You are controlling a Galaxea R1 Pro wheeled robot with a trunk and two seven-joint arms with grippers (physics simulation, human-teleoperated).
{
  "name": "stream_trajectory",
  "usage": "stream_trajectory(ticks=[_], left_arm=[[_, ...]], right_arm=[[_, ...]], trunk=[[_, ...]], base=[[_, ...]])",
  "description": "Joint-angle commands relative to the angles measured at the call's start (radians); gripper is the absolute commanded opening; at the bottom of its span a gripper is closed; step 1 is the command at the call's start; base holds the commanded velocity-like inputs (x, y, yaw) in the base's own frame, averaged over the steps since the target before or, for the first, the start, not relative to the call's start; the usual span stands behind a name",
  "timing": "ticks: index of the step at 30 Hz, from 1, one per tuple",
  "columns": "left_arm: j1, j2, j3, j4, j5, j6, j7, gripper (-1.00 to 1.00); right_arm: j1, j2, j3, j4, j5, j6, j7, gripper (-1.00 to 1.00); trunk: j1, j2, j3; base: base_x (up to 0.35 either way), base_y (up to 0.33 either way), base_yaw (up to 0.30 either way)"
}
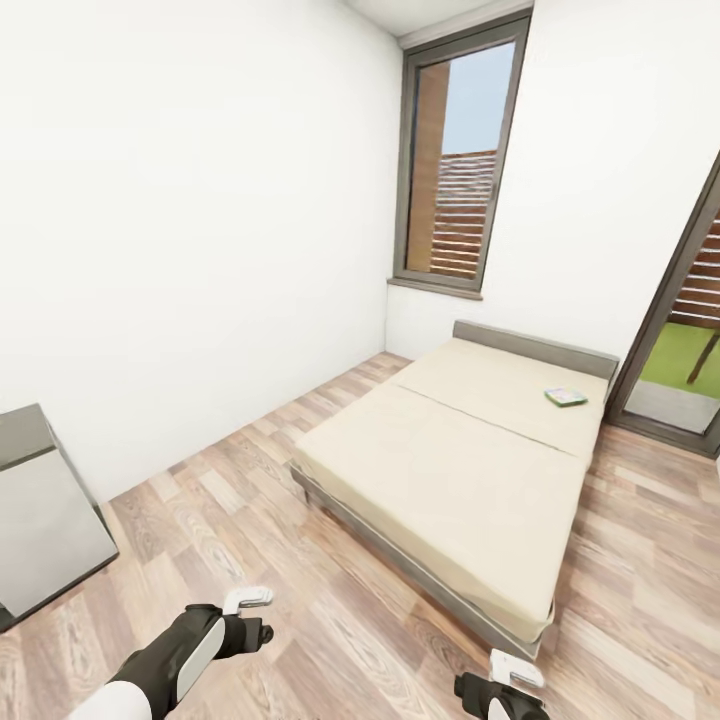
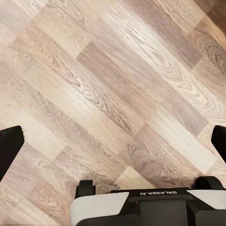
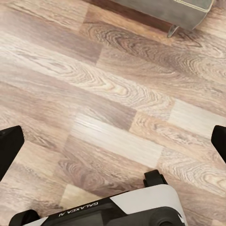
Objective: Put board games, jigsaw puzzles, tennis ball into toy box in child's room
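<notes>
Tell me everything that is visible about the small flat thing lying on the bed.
The board game is a thin, flat carton, mostly green with a white patch; its print is too small to read. It lies flat on the cream top of the bed, near the grey headboard and the edge by the glass door. Nothing else touches it.

Flat green-white board game [image 1: 566,397] on bed [image 1: 450,470]

Your left arm [image 1: 165,665] reaches forward, low in the head view, black with a white patch. Its gripper [image 1: 250,600] points ahead, and in the left wrist view its two dark fingers [image 2: 10,146] sit far apart, holding nothing. Your right gripper [image 1: 515,672] is low too, with its fingers [image 3: 9,146] spread wide and empty.
</notes>
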Motion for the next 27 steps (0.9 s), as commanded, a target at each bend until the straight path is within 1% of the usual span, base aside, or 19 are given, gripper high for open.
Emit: stream_trajectory(ticks=[1, 22, 27], left_arm=[[-0.001, 0.001, -0.006, -0.001, 0.003, 0.004, 0.001, 1.0], [-0.001, 0.001, -0.006, -0.001, 0.003, 0.002, 0.001, 1.0], [-0.001, 0.001, -0.006, -0.001, 0.003, 0.0, 0.001, 1.0]], right_arm=[[0.0, 0.0, 0.002, -0.003, -0.008, 0.005, -0.007, 1.0], [0.0, 0.0, 0.002, -0.003, -0.008, 0.004, -0.007, 1.0], [0.0, 0.0, 0.002, -0.003, -0.008, 0.004, -0.007, 1.0]], trunk=[[0.001, -0.002, -0.002], [0.001, -0.002, -0.002], [0.001, -0.002, -0.002]], base=[[0.0, 0.0, 0.28], [0.0, 0.0, 0.282], [0.0, 0.0, 0.125]])
